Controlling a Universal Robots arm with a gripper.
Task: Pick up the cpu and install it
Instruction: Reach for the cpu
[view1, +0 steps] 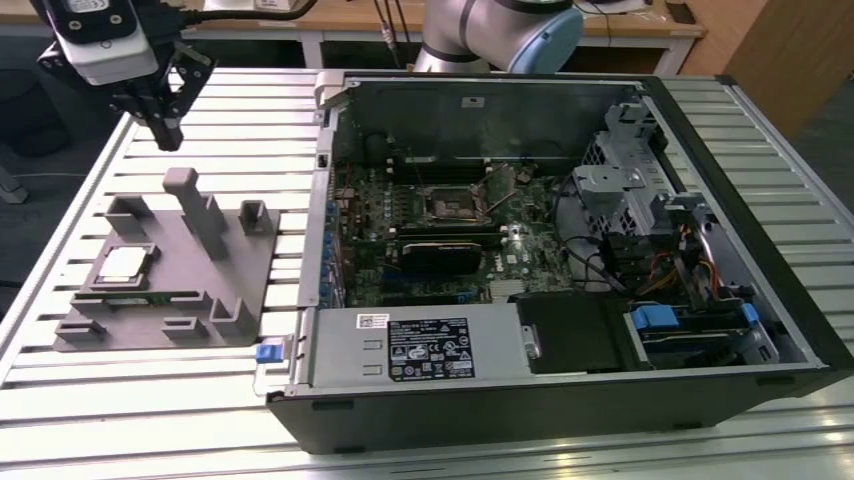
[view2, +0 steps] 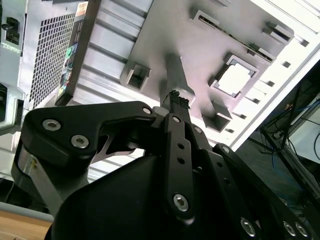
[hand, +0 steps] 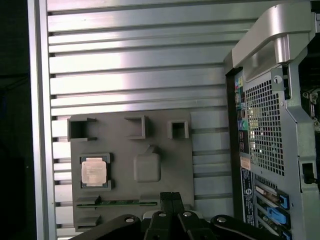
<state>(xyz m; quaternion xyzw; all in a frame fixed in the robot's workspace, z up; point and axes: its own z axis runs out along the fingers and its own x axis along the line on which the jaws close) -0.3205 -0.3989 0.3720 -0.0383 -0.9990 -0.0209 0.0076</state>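
cpu seated in a recess of the grey holder.
I hold the gripper above the holder on the bench, fingers together and empty; the open computer case lies to the exterior view's right.

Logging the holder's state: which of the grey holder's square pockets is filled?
The larger framed pocket next to the green memory stick: the silvery cpu lies in it. The three small pockets along the holder's opposite edge look hollow.
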